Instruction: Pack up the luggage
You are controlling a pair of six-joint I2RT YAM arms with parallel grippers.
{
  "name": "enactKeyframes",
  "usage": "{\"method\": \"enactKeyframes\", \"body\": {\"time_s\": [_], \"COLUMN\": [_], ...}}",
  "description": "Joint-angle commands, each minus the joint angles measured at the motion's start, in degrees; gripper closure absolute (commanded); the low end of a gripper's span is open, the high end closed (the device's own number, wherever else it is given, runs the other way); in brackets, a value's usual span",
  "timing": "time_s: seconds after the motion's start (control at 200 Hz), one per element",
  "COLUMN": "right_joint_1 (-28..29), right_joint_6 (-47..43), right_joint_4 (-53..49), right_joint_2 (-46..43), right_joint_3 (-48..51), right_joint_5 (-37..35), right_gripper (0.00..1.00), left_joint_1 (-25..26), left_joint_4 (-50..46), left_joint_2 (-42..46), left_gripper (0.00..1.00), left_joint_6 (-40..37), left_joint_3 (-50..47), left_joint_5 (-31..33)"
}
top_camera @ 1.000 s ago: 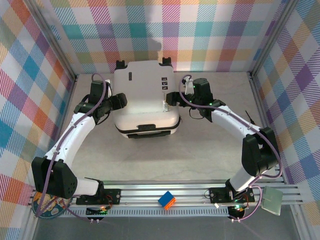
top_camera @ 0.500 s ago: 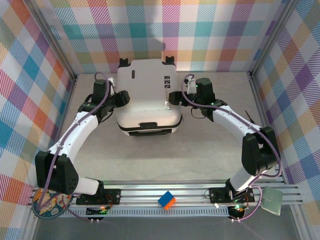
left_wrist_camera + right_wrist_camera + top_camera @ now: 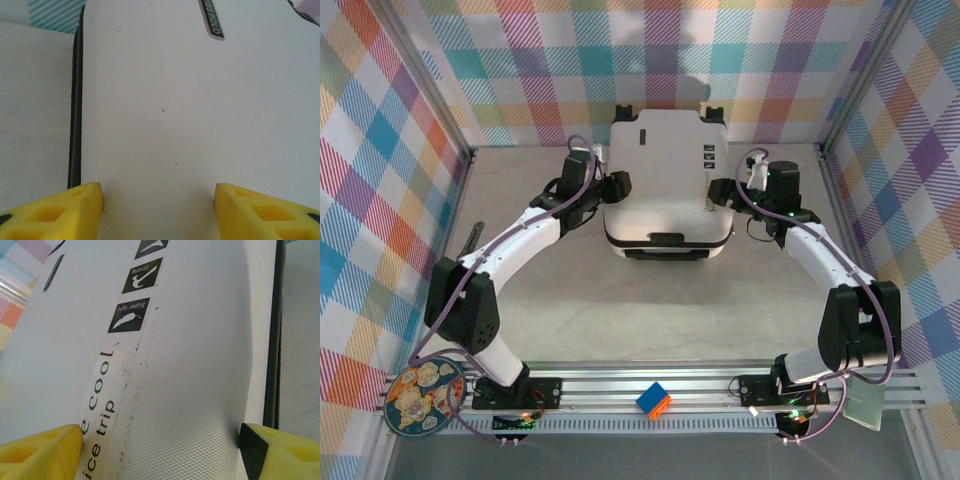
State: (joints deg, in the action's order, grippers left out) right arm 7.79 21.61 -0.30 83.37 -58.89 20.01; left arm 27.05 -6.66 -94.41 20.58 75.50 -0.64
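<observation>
At twelve o'clock on the surface (image 3: 620,310), seen from above, the closed white luggage (image 3: 668,185) lies flat, with the left pincer (image 3: 616,187) at its nine o'clock flank and the right pincer (image 3: 720,192) at three. In the left wrist view, yellow fingers (image 3: 60,212) stand apart over the shell. In the right wrist view, the fingers (image 3: 40,452) stand wide apart across the printed shell.

A robotics lab cell: plaid-cloth walls (image 3: 770,60) enclose a table (image 3: 620,310) with robot arms (image 3: 515,240) bolted to aluminium rails (image 3: 600,385).

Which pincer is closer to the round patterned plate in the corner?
Left. The left pincer is at the suitcase's left side, on the plate's half; the right pincer is beyond the suitcase, farther off.
</observation>
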Motion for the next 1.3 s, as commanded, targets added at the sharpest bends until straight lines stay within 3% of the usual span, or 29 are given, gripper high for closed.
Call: {"method": "enactKeyframes", "body": {"time_s": [0.0, 0.28, 0.525, 0.655, 0.77, 0.8, 1.035, 1.19, 1.295], "right_joint_1": [0.57, 0.38, -2.72, -3.82, -4.62, -4.95, -8.07, -10.7, -10.87], "right_joint_6": [-1.45, -1.47, -2.25, -4.39, -7.04, -7.64, -6.0, -4.04, -4.1], "right_joint_4": [-3.65, -4.05, -6.64, -10.62, -13.32, -14.87, -18.17, -15.59, -14.25], "right_joint_2": [-1.11, -0.05, -7.35, -11.99, -16.65, -17.59, -25.45, -30.11, -30.4], "right_joint_3": [0.16, -0.65, -0.23, -1.23, -0.17, -0.17, 4.72, 10.37, 12.87], "right_joint_5": [3.98, 4.95, -4.45, -7.94, -9.35, -10.01, -17.77, -19.4, -23.56], "right_gripper": [0.19, 0.19, 0.1, 0.05, 0.01, 0.01, 0.01, 0.01, 0.01], "left_joint_1": [3.54, 3.49, -1.64, -4.76, -7.07, -7.74, -12.99, -13.51, -13.51], "left_joint_4": [-6.0, -9.87, -18.83, -19.1, -19.67, -19.64, -19.01, -21.57, -16.72], "left_joint_2": [-4.46, -2.74, 0.89, 4.52, 7.67, 8.64, 15.81, 19.84, 24.68], "left_gripper": [0.41, 0.37, 0.24, 0.17, 0.11, 0.0, 0.0, 0.0, 0.0], "left_joint_6": [2.42, 0.37, -5.16, -6.69, -8.45, -8.95, -8.1, -8.98, -8.38], "left_joint_3": [-1.29, 0.67, 13.33, 14.93, 12.99, 12.06, 4.1, -0.81, -8.48], "left_joint_5": [-10.79, -5.86, -3.94, -2.65, -1.82, -2.25, -3.25, 2.83, 8.6]}}
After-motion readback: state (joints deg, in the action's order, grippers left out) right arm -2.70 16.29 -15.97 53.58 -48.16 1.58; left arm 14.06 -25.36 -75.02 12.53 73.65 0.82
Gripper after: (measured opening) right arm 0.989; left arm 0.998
